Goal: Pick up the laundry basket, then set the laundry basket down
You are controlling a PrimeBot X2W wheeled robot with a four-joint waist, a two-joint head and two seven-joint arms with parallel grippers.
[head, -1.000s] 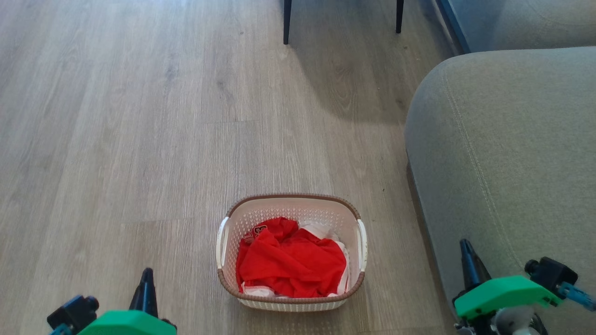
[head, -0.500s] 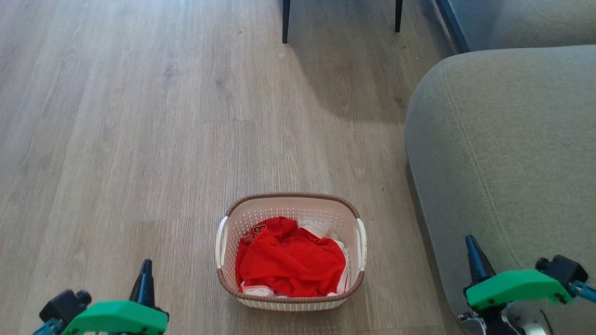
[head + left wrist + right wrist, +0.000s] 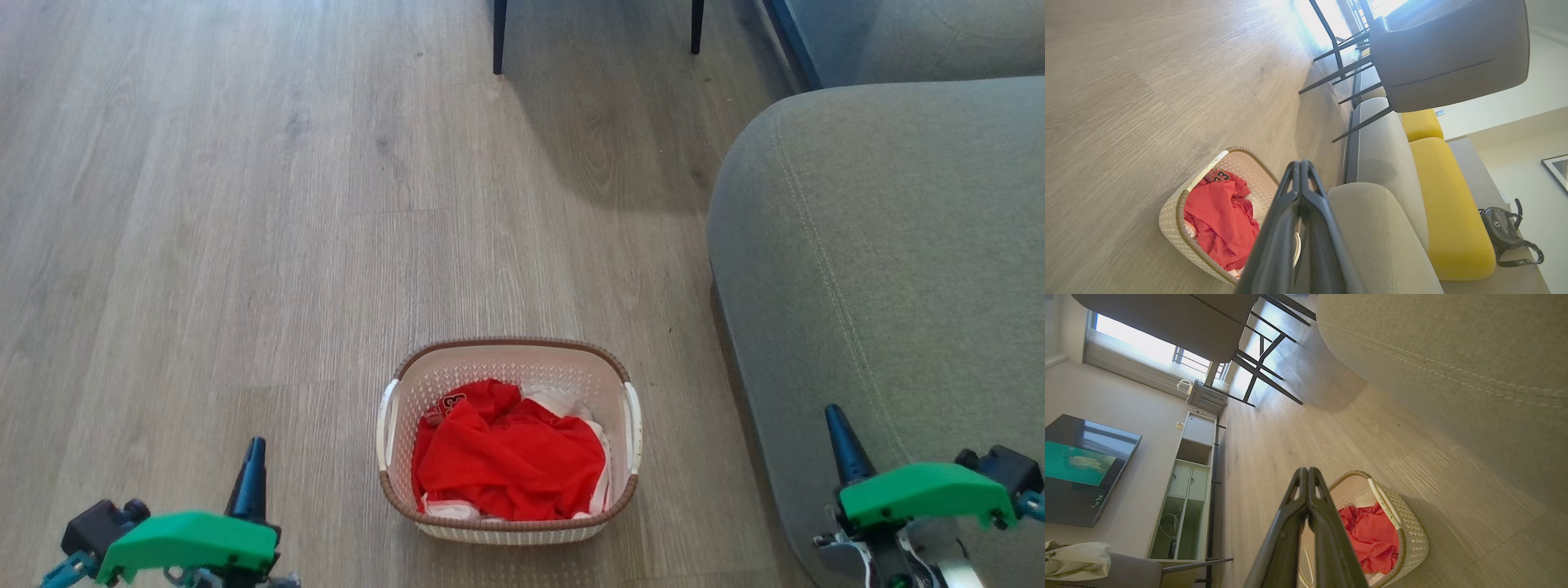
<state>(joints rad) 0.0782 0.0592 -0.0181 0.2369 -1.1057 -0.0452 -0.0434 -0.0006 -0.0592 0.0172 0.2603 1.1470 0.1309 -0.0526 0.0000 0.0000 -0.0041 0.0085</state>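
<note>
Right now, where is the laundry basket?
In the head view the laundry basket stands on the wood floor at lower centre, a little left of the grey sofa, with red clothing inside.

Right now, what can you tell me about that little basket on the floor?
The laundry basket is a small rounded-rectangular tub of cream-white perforated plastic, with a brown woven-look rim and a white handle on each side. It stands upright and level on the wood-look floor, beside a grey sofa but apart from it. Crumpled red clothing with some white fabric lies inside. Only the floor and the clothes touch it.
</note>
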